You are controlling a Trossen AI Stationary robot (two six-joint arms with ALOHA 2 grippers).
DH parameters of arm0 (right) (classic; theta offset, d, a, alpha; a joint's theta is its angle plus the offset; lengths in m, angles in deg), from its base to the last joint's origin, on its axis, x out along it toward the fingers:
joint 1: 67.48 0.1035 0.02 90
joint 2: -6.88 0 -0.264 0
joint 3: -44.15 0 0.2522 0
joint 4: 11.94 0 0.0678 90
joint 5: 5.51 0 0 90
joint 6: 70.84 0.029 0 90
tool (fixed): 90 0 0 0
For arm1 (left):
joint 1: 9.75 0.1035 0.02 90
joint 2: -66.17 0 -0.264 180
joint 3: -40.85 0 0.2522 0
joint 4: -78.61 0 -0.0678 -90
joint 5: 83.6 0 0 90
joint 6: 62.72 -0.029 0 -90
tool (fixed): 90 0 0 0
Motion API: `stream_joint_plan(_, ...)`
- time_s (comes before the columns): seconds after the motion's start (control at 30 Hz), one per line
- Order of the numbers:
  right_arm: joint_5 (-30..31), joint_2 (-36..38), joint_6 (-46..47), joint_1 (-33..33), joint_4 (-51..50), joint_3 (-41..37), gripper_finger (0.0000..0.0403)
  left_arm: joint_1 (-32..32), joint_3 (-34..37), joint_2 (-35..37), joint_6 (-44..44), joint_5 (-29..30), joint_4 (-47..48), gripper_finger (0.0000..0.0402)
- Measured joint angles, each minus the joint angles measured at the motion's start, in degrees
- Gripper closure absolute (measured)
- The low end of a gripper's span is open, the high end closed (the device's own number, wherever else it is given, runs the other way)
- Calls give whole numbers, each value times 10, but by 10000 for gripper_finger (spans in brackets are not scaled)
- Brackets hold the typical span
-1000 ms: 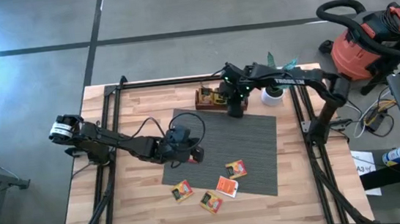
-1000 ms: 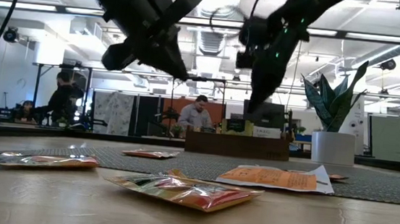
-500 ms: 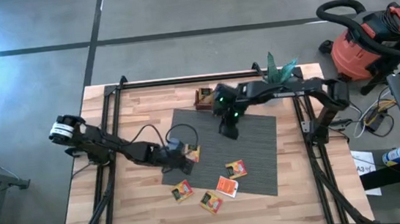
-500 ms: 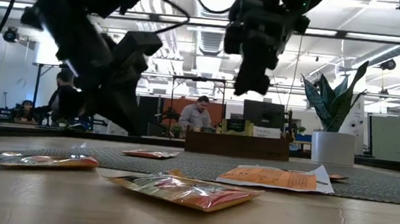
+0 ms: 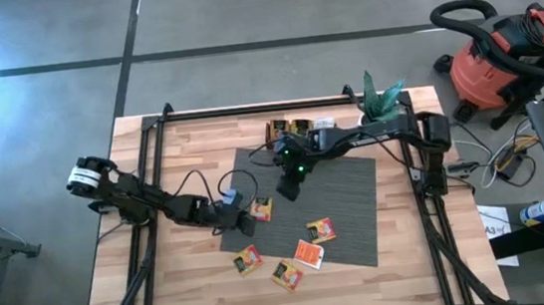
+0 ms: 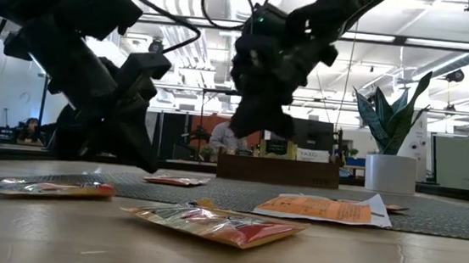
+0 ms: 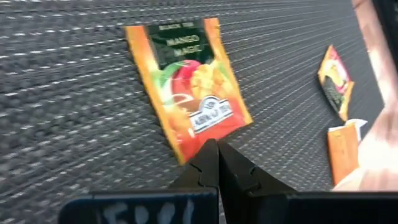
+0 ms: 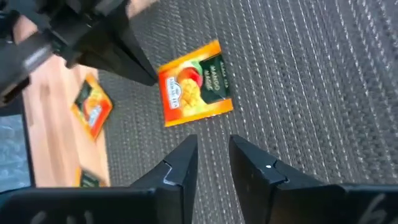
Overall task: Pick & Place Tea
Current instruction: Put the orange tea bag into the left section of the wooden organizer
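Resting flat on the grey mat (image 5: 336, 191), the mango tea sachet (image 7: 189, 93) lies just ahead of the left gripper (image 7: 212, 155), whose fingers are closed with the tips at the sachet's edge, probably to nudge it. The right gripper (image 8: 211, 152) hovers above with jaws parted, apparently positioned for pickup.

Five flat orange-red tea sachets (image 5: 261, 211) are seen lying scattered: one mango-printed on the grey mat (image 5: 346, 190), the others towards the worktop's (image 5: 196, 300) front edge.
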Motion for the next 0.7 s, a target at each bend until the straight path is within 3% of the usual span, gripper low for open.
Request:
stream_joint_plan(0.37,-2,-76,28,1,12,3,275,28,10,-22,3,4,-13,401)
stream_joint_plan(0.7,1,-72,31,-4,40,10,255,32,5,-23,-3,4,-6,401)
